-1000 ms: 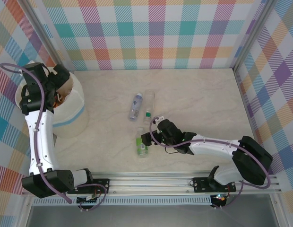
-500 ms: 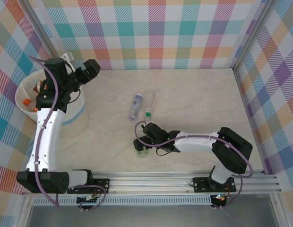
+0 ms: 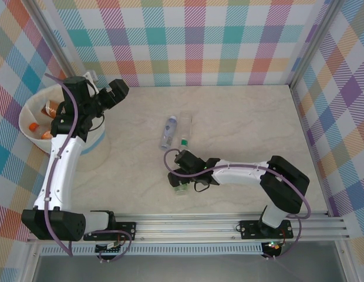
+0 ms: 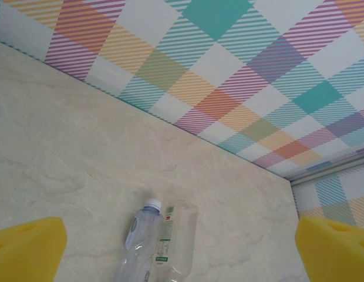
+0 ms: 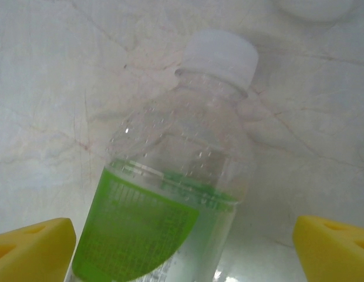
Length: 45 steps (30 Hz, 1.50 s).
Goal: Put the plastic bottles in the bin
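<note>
While the left arm has swung off the bin (image 3: 95, 136) – a second ago it hung over the tub's mouth – the lot now reads as follows. Bin: far left of the table, several plastic bottles (image 3: 34, 126) with orange caps already lying inside. Left gripper (image 3: 118, 93): past the bin's right rim, jaws spread wide, nothing between them, its wrist camera facing the loose pair mid-table. Blue-labelled bottle (image 3: 168, 131) and clear bottle (image 3: 185, 129): lying side by side, untouched, well apart from the left gripper. Green-labelled bottle (image 3: 178, 187): lying near the front edge, white cap pointing away from the wrist camera. Right gripper (image 3: 181, 176): lowered over the last second and now astride this bottle – yellow pads (image 5: 32, 247) either side, not yet clamped. Judgement: one delivery appears finished, the next pick is about to close; three bottles remain on the table.
</note>
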Available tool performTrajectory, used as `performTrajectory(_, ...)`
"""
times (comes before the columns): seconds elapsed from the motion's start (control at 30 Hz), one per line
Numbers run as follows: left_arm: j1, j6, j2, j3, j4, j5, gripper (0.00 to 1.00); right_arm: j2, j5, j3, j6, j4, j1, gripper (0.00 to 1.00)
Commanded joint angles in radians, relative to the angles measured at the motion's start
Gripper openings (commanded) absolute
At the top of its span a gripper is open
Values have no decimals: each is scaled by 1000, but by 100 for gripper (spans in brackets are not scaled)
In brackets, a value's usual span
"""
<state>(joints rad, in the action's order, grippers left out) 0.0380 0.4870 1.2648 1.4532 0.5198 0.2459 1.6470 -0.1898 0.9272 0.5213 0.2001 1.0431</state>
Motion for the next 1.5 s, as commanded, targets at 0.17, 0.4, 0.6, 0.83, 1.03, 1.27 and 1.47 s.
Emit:
performTrajectory(0.17,14,10,-31,-40,-38,-5,100,43,59,50,-42,114,26,100)
performTrajectory(0.4,13,3,-31,-57,-35,-8,100,98,-54,104,46,316,27,94)
performTrajectory(0.6,13,-4,-46,-76,-30,-23,100,34,-68,35,26,232,26,73)
performTrajectory(0.83,13,-32,-67,-108,-70,36,100,-58,-55,-44,-64,52,26,54)
performTrajectory(1.03,14,-7,-72,-160,-94,132,100,-123,-49,-77,-126,-138,26,55)
performTrajectory(1.27,46,4,-70,-235,-107,206,100,-147,-31,-88,-144,-372,25,56)
performTrajectory(1.47,147,-24,-63,-282,-108,231,100,-159,21,-65,-172,-480,4,56)
